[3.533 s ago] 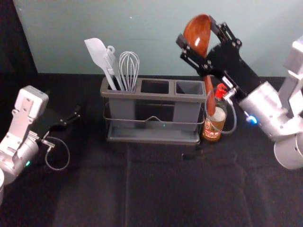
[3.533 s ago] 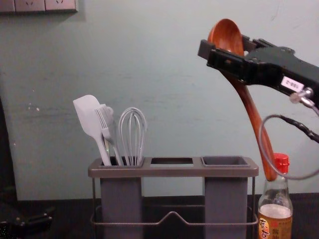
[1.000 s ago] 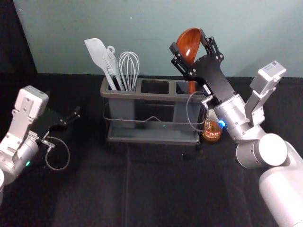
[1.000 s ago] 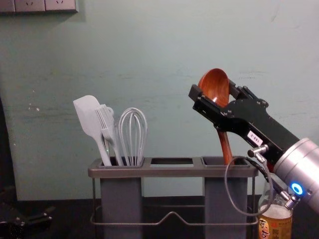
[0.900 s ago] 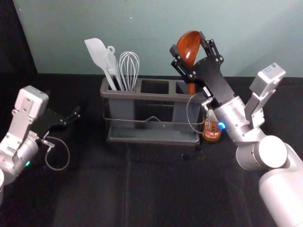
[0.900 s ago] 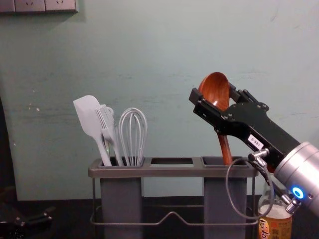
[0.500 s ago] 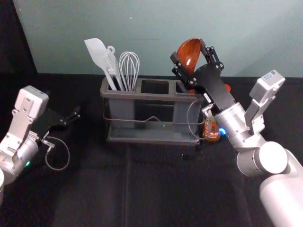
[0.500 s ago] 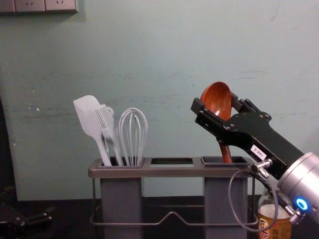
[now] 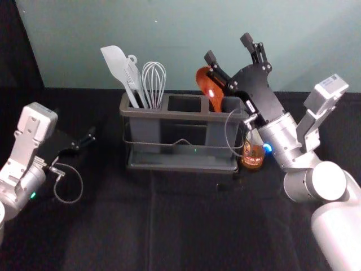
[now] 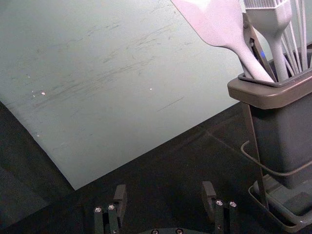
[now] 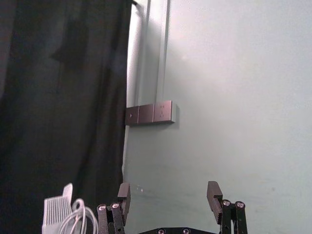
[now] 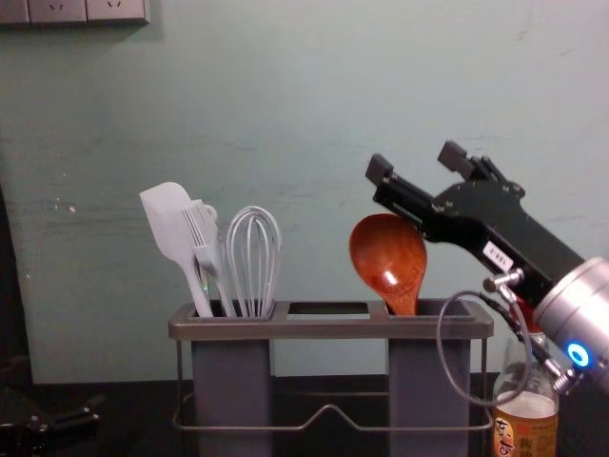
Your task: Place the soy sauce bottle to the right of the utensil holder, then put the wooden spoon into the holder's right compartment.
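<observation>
My right gripper is open above the right end of the utensil holder; in the right wrist view the gripper has nothing between its fingers. The wooden spoon stands in the holder's right compartment, leaning left, its bowl up; in the chest view the spoon's bowl is just below the gripper. The soy sauce bottle stands right of the holder, partly behind the right arm. Parked at the left, my left gripper is open in its wrist view.
A white spatula, a brush and a whisk stand in the holder's left compartment. The pale wall rises behind the dark table. Sockets are mounted on the wall.
The spoon has come down into the right compartment and tipped left. My right gripper moved left and down with it, then opened, let it go and rose slightly. The left arm stayed still.
</observation>
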Controlling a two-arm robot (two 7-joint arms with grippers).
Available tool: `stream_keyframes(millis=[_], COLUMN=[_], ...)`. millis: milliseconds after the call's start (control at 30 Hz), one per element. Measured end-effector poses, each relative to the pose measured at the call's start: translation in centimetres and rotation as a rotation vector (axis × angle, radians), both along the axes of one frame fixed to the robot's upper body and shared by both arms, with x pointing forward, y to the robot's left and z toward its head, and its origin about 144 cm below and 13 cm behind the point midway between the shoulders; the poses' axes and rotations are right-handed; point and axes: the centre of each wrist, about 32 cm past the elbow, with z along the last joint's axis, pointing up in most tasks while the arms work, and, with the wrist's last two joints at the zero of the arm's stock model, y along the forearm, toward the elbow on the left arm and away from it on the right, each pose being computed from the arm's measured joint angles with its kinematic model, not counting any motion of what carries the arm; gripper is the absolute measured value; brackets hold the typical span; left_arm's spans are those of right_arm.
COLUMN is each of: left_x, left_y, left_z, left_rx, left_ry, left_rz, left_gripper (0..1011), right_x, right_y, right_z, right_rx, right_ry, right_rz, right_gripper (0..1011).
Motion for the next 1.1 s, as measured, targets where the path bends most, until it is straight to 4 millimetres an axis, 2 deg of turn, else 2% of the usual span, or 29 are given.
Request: stream_keyframes(millis=[267,500,567,800,1100], left_x=[0.0,0.0,0.0,0.0,0.0], left_y=[0.0,0.0,0.0,0.0,0.0], left_z=[0.0,0.0,0.0,0.0,0.0], left_rx=[0.000,0.000,0.000,0.000,0.000], left_ry=[0.000,0.000,0.000,0.000,0.000], left_rz=[0.000,0.000,0.000,0.000,0.000], left_gripper=[1005,1005,1005,1005,1005], right_x=[-0.3,-2.6,-4.4,-8.0,-12.3], right_y=[-0.1,-0.6,-1.1,-2.3,-3.9], right_z=[1.5,2.7,3.5,5.1,5.7], right_rx=[0.007,-0.026,-0.062,-0.129,-0.186], right_ry=[-0.021,0.029,0.079,0.137,0.201], right_rz=[-0.002,-0.006,-0.024,-0.052,-0.041], right_gripper=[1004,1004,1004,1004,1004])
